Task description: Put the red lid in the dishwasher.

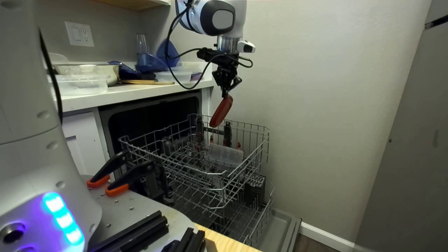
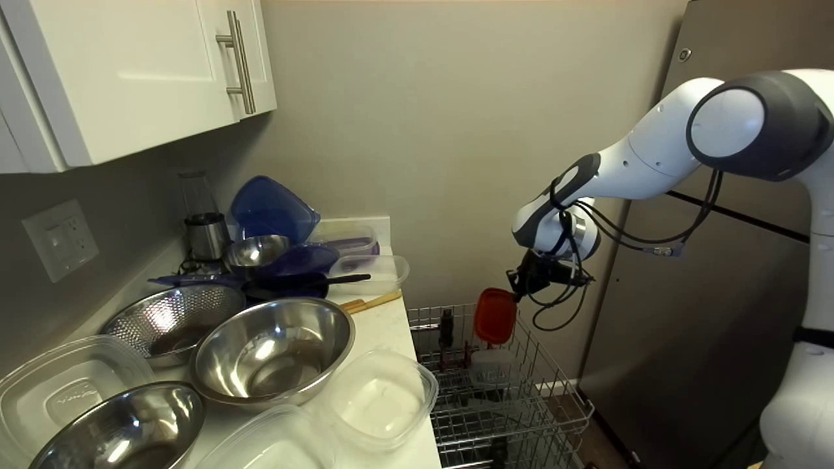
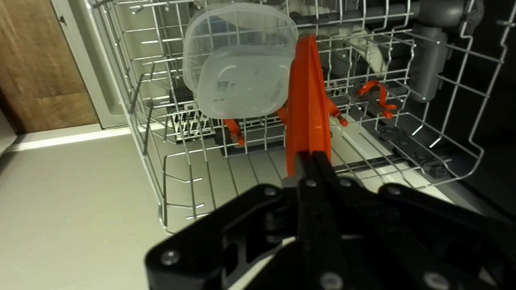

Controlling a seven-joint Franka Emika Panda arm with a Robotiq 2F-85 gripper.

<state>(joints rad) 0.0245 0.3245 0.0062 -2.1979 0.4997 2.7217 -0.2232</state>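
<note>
Gripping the red lid [image 1: 221,111], the fingers [image 3: 308,171] hang beyond the edge of the counter [image 2: 378,329]; pickup seems done, dishwasher [image 1: 150,117] loading remains.

3 steel bowls [image 2: 273,355], 1 colander [image 2: 172,319], white counter [image 2: 378,330]
</note>
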